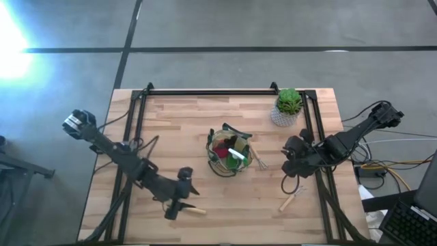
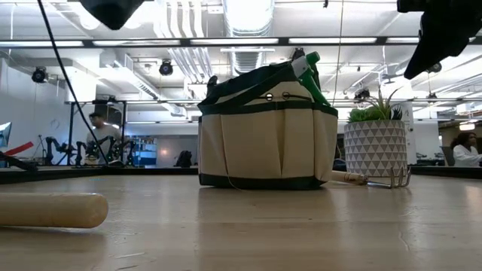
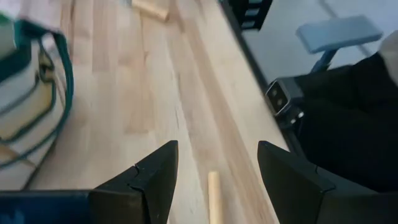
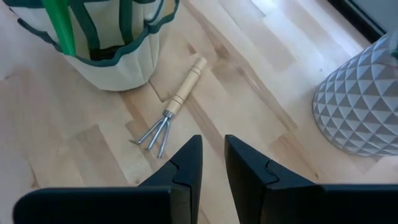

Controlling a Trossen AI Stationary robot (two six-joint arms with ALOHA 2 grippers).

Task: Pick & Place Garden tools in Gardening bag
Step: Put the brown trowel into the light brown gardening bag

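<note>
The beige gardening bag [image 1: 229,152] with green trim stands at mid-table; red and green pieces show inside it, and a green spray head [image 2: 309,69] sticks out of its top. A wooden-handled fork [image 4: 169,115] lies flat beside the bag's right side. A second wooden-handled tool [image 1: 292,198] lies near the front right. A wooden handle [image 3: 214,196] lies on the table at the front left. My left gripper [image 3: 217,168] hovers open over that handle's end. My right gripper [image 4: 213,165] hangs above the table right of the fork, its fingers a narrow gap apart with nothing between them.
A green plant in a white patterned pot [image 1: 287,108] stands at the back right, close to my right arm. A black frame [image 1: 205,91] runs along the table's far edge and sides. Bare wood lies between the bag and the near edge.
</note>
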